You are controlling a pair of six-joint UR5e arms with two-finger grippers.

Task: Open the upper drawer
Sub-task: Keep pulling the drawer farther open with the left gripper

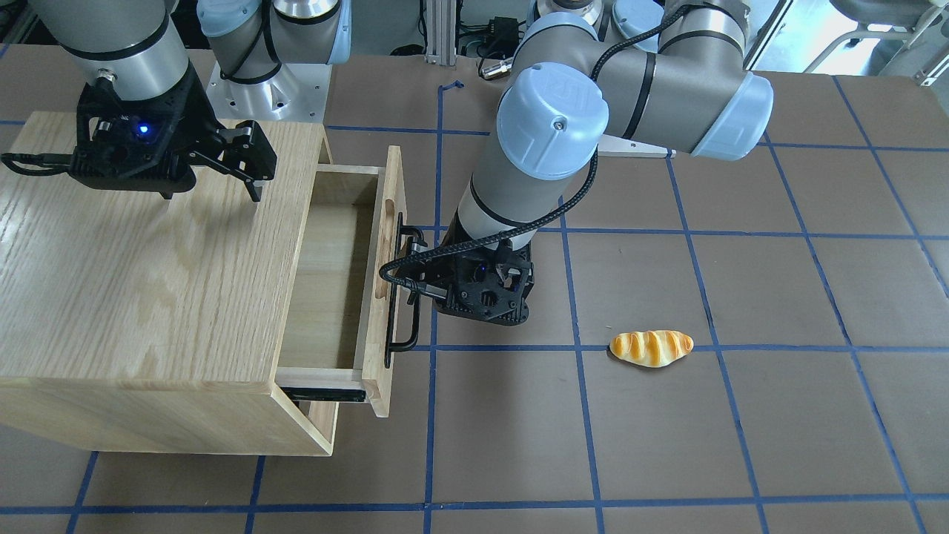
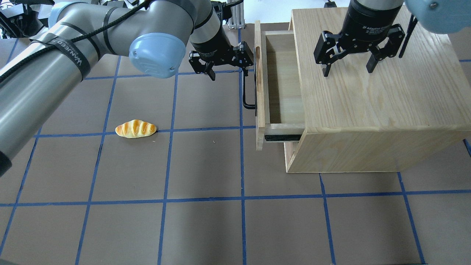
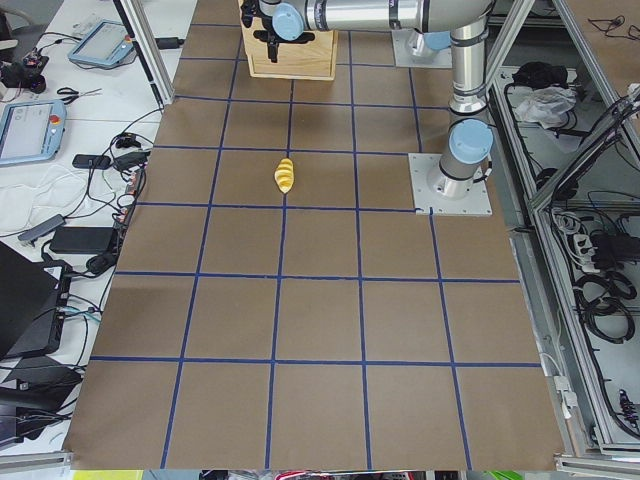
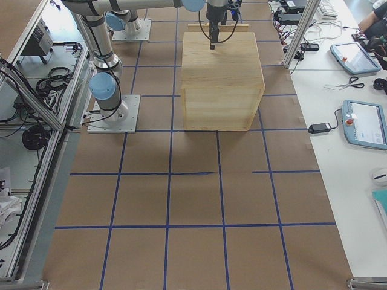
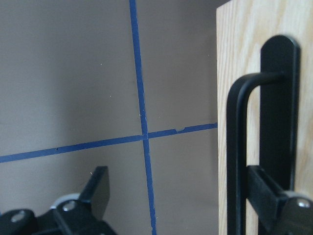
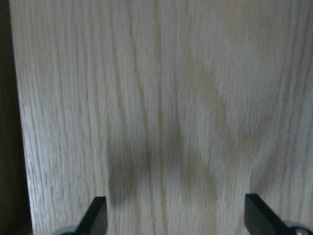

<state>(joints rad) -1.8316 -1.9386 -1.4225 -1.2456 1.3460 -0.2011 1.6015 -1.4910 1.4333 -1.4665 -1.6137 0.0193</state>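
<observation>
Now the upper drawer (image 2: 259,92) sits part-way out of the wooden cabinet (image 2: 386,95), its long bar handle (image 2: 244,95) lying along the front panel, right at the left gripper (image 2: 230,73). That gripper is spread, with one finger tucked behind the bar, so the pull should run straight away from the cabinet. The right gripper (image 2: 348,71), also spread, hangs over the cabinet top.

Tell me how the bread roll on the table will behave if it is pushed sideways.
The bread roll looks small and glossy, so it is probably light and should slide easily. Its long rounded shape with tapered ends may make it pivot or roll unless pushed at the middle.
</observation>
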